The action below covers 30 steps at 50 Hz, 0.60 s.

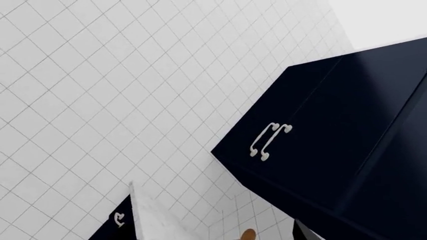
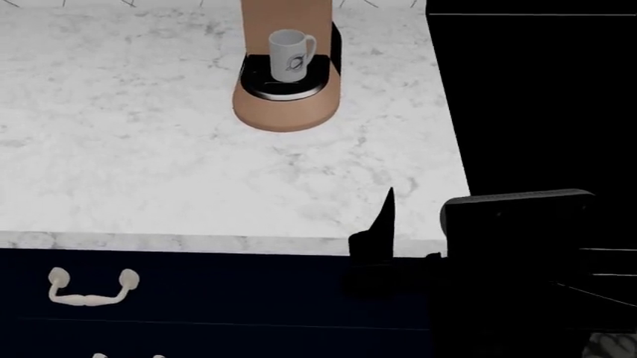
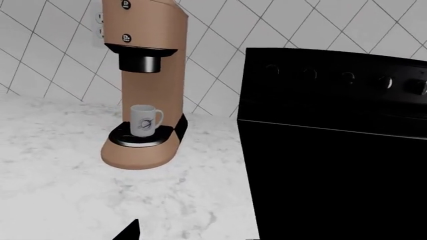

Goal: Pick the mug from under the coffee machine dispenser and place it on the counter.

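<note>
The white-grey mug [image 2: 289, 55] with a dark swirl emblem stands upright on the black drip tray of the tan coffee machine dispenser [image 2: 283, 108]. It stands under the black spout in the right wrist view [image 3: 145, 120]. The white marble counter [image 2: 149, 149] spreads in front of it. My right gripper [image 2: 408, 231] hovers at the counter's front right edge, well short of the mug, open and empty. One dark fingertip [image 3: 128, 232] shows far to one side. My left gripper [image 1: 213, 238] faces the tiled wall, with two dark fingertips [image 1: 305, 232] showing, one at each side of the bottom edge, holding nothing.
A black appliance [image 2: 538, 97] stands flush against the counter's right side, close to my right arm. Dark blue upper cabinets [image 1: 320, 145] with pale handles hang on the white tiled wall. A dark blue drawer front with a pale handle [image 2: 92, 289] lies below the counter edge.
</note>
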{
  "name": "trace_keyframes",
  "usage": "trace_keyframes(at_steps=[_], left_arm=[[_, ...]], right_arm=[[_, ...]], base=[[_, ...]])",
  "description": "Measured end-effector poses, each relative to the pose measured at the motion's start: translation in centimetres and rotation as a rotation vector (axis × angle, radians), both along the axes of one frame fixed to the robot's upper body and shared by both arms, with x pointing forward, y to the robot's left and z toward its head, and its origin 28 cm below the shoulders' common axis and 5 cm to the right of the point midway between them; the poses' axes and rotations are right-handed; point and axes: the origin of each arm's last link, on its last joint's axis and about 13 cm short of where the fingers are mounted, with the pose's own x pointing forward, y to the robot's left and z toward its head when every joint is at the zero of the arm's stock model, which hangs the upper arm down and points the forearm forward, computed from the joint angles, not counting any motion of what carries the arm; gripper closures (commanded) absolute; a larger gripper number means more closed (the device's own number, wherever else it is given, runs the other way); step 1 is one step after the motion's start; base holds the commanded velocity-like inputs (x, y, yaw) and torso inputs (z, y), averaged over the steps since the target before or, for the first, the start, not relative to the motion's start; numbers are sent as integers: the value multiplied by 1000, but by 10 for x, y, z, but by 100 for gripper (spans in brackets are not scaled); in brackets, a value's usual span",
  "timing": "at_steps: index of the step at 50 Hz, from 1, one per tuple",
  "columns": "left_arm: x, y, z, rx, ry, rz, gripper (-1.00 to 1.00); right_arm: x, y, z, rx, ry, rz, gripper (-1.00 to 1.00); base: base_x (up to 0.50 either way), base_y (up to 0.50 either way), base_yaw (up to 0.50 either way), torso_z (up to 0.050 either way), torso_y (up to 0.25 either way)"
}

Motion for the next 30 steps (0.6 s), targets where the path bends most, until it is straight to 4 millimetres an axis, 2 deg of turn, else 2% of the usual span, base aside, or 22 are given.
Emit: trace_keyframes(at_steps=[16, 30], left_arm=[[-2, 0, 0, 11, -18, 29, -100], [-1, 0, 0, 19, -10, 35, -100]], right_arm=[[-1, 0, 0, 18, -19, 31, -100], [0, -2, -1, 25, -13, 22, -100]], base=[[463, 232, 0, 0, 0], [473, 326, 0, 0, 0]])
